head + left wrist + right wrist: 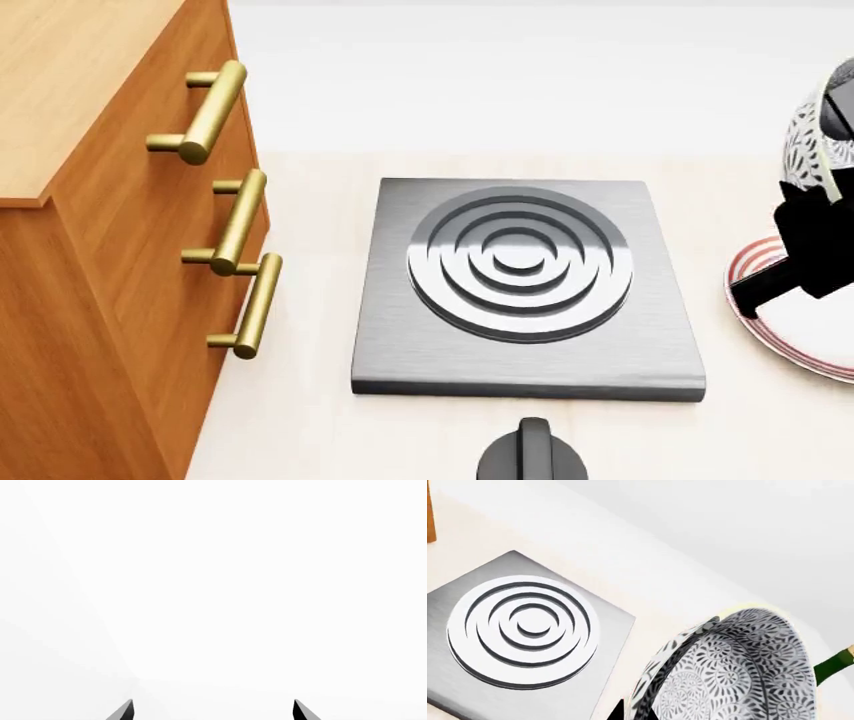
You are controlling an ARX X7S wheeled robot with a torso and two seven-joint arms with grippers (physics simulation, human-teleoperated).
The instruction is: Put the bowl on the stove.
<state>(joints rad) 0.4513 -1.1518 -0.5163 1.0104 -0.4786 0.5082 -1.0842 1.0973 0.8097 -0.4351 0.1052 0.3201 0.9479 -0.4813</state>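
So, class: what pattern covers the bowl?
A fine grey-and-white floral speckle on the bowl, clearest in the right wrist view.

The bowl, plate and knob are cut off by the head view's edges.

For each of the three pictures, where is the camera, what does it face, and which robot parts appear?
Head view: high, looking down on the stove, plate, knob; right gripper holding the bowl.
Left wrist view: faces blank white; only the left gripper fingertips, apart.
Right wrist view: beside the bowl, facing the stove.
Shared by head and right wrist: stove, bowl.
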